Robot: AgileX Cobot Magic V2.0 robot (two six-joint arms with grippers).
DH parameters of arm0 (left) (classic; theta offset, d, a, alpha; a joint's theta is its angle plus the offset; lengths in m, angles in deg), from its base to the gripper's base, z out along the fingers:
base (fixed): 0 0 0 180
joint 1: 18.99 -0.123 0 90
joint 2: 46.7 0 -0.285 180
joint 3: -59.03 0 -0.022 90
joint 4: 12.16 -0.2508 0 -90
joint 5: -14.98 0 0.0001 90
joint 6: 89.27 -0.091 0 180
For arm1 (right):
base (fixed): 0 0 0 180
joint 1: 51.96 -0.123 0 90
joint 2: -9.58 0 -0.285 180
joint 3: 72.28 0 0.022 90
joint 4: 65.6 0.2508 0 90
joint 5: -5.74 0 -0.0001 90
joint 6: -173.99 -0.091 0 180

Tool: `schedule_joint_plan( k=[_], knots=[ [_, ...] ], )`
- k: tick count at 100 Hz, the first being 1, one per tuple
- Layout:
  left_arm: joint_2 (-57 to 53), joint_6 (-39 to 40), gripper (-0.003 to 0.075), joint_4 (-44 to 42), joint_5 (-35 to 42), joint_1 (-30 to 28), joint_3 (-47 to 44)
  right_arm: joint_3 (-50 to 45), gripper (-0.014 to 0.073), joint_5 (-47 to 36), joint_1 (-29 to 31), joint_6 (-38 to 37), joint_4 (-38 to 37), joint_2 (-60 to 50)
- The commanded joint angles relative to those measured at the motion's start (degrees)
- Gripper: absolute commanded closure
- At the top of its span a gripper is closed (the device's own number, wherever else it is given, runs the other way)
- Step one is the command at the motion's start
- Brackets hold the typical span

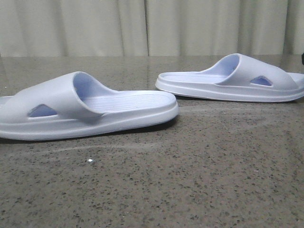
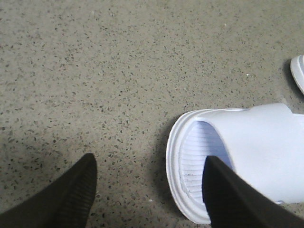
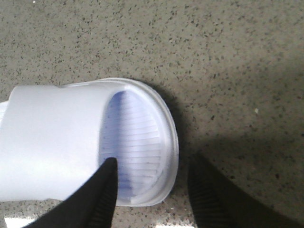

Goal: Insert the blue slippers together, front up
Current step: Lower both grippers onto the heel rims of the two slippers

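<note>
Two pale lavender-blue slippers lie sole-down on the speckled table. The left slipper [image 1: 80, 107] is near, with its strap to the left. The right slipper [image 1: 232, 78] lies farther back, with its strap to the right. Only a small dark sliver of a gripper shows in the front view, at the right edge. In the left wrist view my left gripper [image 2: 149, 159] is open above the table, with one finger over the toe end of the left slipper [image 2: 247, 142] and the other over bare table. In the right wrist view my right gripper [image 3: 154, 160] is open, its fingers on either side of the toe rim of the right slipper [image 3: 61, 137].
The grey speckled tabletop [image 1: 190, 180] stretches in front of the slippers. A pale curtain [image 1: 152, 26] hangs behind the table. The edge of the other slipper [image 2: 298, 71] shows in the left wrist view.
</note>
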Motion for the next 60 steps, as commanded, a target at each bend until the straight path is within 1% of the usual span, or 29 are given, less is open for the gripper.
schedule_joint_plan(
  k=[1,9,19,24,37,49,60],
  knots=[
    [-0.15,-0.60,0.0317,2.98,2.36,0.37,2.02,3.87,0.0305,3.30,1.99,3.00,3.76,1.80],
    [-0.15,-0.83,0.0317,2.98,2.36,0.37,2.02,5.02,0.0305,6.13,3.58,4.79,4.98,3.69],
    [-0.15,-0.83,0.0317,3.10,2.36,0.37,2.02,5.03,0.0305,8.23,5.32,9.71,11.74,5.56],
    [-0.15,-0.83,0.0317,3.34,2.14,0.37,2.02,5.03,0.0305,9.37,6.00,11.37,13.59,6.51],
    [-0.15,-0.88,0.0317,3.50,2.14,0.37,2.02,5.03,0.0305,10.49,6.35,13.37,14.75,8.41],
    [-0.15,-0.88,0.0317,4.03,2.01,0.37,2.02,5.03,0.0305,13.09,6.35,16.84,19.50,10.70],
    [-0.15,-0.88,0.0317,4.14,1.76,0.37,2.02,5.03,0.0305,14.15,6.35,17.55,19.74,12.41]
  ],
)
